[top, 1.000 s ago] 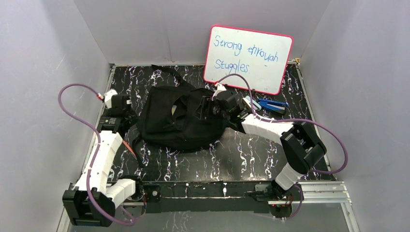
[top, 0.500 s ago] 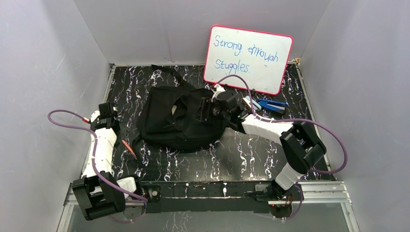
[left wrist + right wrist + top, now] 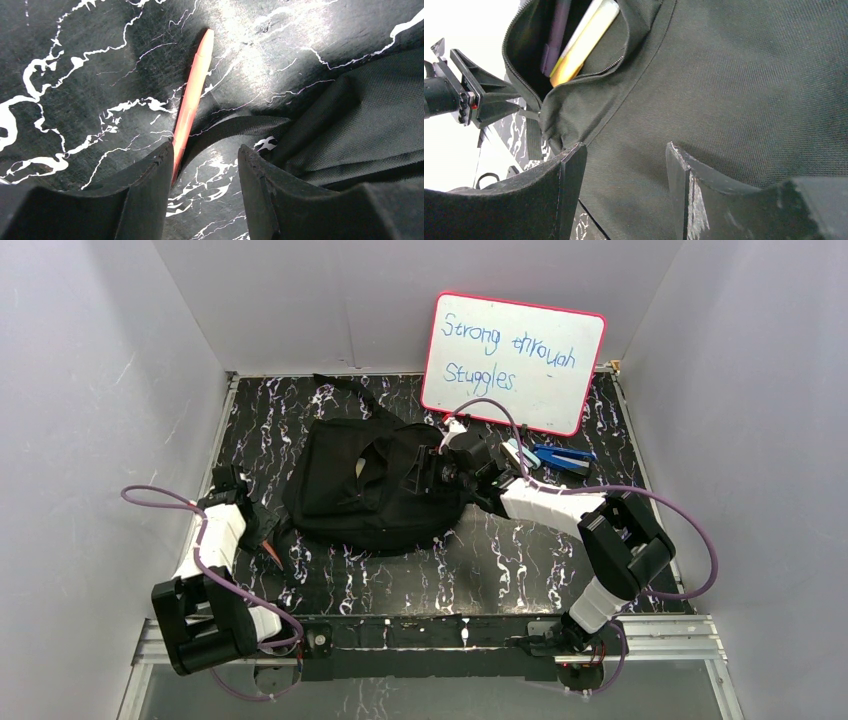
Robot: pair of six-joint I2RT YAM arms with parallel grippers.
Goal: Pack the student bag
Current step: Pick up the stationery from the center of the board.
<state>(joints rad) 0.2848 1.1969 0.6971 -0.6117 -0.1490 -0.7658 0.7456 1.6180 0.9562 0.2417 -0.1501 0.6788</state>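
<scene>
The student bag [image 3: 365, 485], a black fabric backpack, lies in the middle of the table. My right gripper [image 3: 432, 476] hangs open over its right side. In the right wrist view the jaws [image 3: 624, 152] stand apart just above the bag's weave [image 3: 734, 75]. Beyond them a pocket gapes, holding a yellow-white marker [image 3: 584, 40] and a purple pen [image 3: 555, 35]. My left gripper [image 3: 262, 528] is low at the bag's left edge and open [image 3: 205, 152]. An orange pen [image 3: 192, 100] lies on the tabletop along its left finger's inner edge. A black strap [image 3: 235, 127] curves across in front.
A pink-framed whiteboard [image 3: 512, 362] leans against the back wall. A blue tool [image 3: 562, 458] lies behind my right arm. Grey walls close in both sides. The orange pen [image 3: 271, 548] sits near the table's left rail.
My left arm has swung back toward the near left and its gripper has come down beside the orange pen. The right arm and the bag have hardly moved.
</scene>
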